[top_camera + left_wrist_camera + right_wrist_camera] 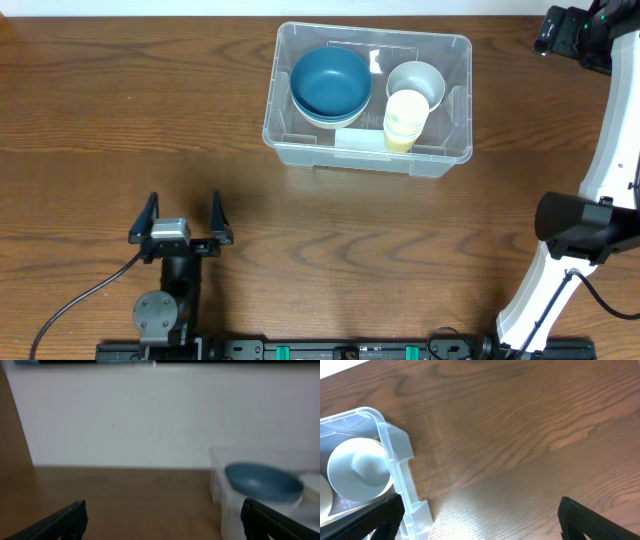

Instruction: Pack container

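The container (300,152), a large clear plastic bin, stands at the back middle of the wooden table. Inside it are a blue bowl (330,80) nested in a paler bowl, a grey cup (415,80) and a stack of yellow cups (405,122). My left gripper (181,218) is raised near the front left, open and empty, well short of the bin. Its wrist view shows the container (220,495) and blue bowl (262,482) ahead to the right. My right gripper (480,519) hangs open and empty over bare table just right of the container's corner (395,455), with the grey cup (360,470) below left.
The right arm's white links (615,150) rise along the right edge, its wrist (575,35) at the back right corner. A black cable (85,300) trails from the left arm's wrist. A white wall (150,420) stands behind the table's far edge.
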### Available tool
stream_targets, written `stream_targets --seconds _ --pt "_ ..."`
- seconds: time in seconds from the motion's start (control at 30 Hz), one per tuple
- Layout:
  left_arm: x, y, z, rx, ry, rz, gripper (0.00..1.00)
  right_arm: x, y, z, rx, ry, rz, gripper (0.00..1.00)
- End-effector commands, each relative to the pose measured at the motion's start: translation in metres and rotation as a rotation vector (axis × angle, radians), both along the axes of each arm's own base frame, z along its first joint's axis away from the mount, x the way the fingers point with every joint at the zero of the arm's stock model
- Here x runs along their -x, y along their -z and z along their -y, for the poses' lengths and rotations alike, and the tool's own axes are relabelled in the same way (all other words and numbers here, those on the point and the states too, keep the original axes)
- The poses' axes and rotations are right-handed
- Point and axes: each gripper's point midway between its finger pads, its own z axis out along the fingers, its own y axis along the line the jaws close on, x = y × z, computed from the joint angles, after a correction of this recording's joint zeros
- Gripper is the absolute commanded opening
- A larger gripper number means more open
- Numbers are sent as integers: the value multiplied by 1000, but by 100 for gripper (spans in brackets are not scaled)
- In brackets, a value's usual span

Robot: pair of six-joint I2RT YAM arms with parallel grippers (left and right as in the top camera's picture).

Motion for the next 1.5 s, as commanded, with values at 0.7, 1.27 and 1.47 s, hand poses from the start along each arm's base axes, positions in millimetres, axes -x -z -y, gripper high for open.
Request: stream_targets --seconds 0.7,1.27,1.47 --pt "2 63 -1 -13 0 -249 98 0 -5 3 3 16 17 99" --pt "2 63 -1 -13 1 -249 98 7 -34 -23 12 -36 81 99" --pt "2 63 -1 -13 0 -249 98 41 -86 -98 11 -206 187 99"
